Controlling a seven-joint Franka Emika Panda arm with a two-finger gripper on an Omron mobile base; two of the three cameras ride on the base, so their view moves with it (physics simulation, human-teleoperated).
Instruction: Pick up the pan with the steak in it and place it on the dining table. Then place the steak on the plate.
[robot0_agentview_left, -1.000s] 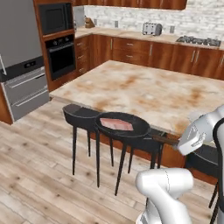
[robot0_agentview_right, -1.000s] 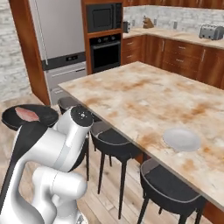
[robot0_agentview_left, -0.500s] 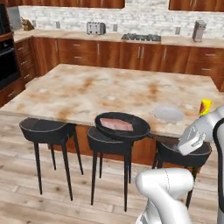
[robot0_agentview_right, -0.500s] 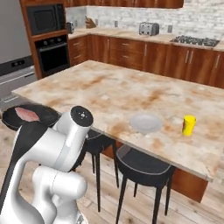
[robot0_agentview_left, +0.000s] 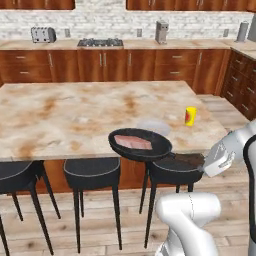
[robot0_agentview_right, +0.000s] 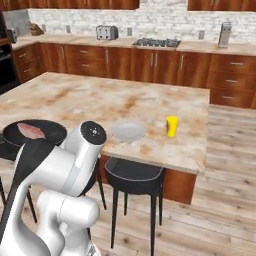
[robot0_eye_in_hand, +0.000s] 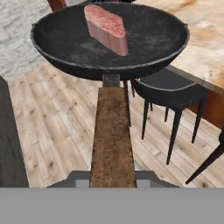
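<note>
Dining table (robot0_agentview_left: 75, 115) spans mid-scene, stools (robot0_agentview_left: 92, 172) along near edge. Pan (robot0_agentview_left: 140, 144) held in air at table's near edge, above stools, not resting on marble. Plate (robot0_agentview_left: 154, 126) on table just behind pan; yellow cup (robot0_agentview_left: 190, 116) near it. Gripper (robot0_agentview_left: 202, 161) clamped narrow on end of pan handle (robot0_eye_in_hand: 112, 135), pan extending straight out ahead of it. Steak (robot0_eye_in_hand: 106, 27) lying inside pan, toward far side from handle.
</note>
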